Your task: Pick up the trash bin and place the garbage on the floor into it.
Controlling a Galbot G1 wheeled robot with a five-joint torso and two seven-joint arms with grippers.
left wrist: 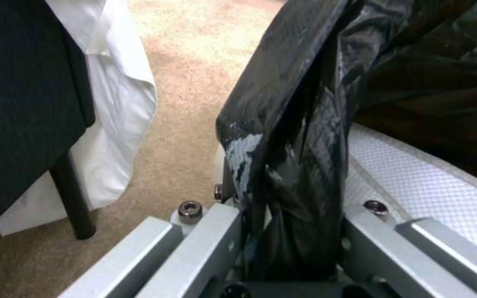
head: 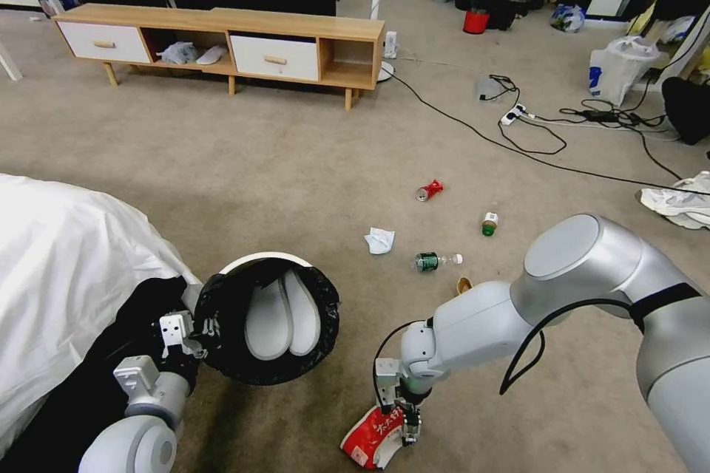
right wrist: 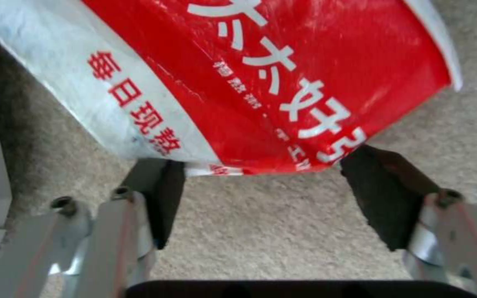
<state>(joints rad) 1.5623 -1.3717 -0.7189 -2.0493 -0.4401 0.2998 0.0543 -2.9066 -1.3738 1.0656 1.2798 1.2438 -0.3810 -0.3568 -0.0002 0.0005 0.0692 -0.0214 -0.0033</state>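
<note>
A: Where is the bin (head: 270, 318)?

B: Low on the left, lifted and tilted so its round mouth faces the camera. The left pincer (head: 194, 331) is clenched on its rim, pinching the glossy, crinkled black liner (left wrist: 299, 136) between flat metal fingers (left wrist: 216, 244). Two pale oval shapes lie inside the white plastic shell.

A: And the right pincer (head: 397, 414)?

B: Down at the carpet, straddling one corner of a crushed (right wrist: 261, 78), shiny red-and-white paper cup with printed characters. Its dark rubbery pads (right wrist: 385, 194) stand apart on either side of that corner, still open but closing on it.

A: What else lies about?

B: On the short-pile beige floor (head: 259, 177), farther off: a crushed red can (head: 428, 190), a crumpled white tissue (head: 379, 240), a green bottle (head: 436, 261) on its side, a small green-capped bottle (head: 489, 223), and a brown scrap (head: 464, 284) just past the right arm. White cloth (head: 66, 273) drapes at the left beside the bin.
</note>
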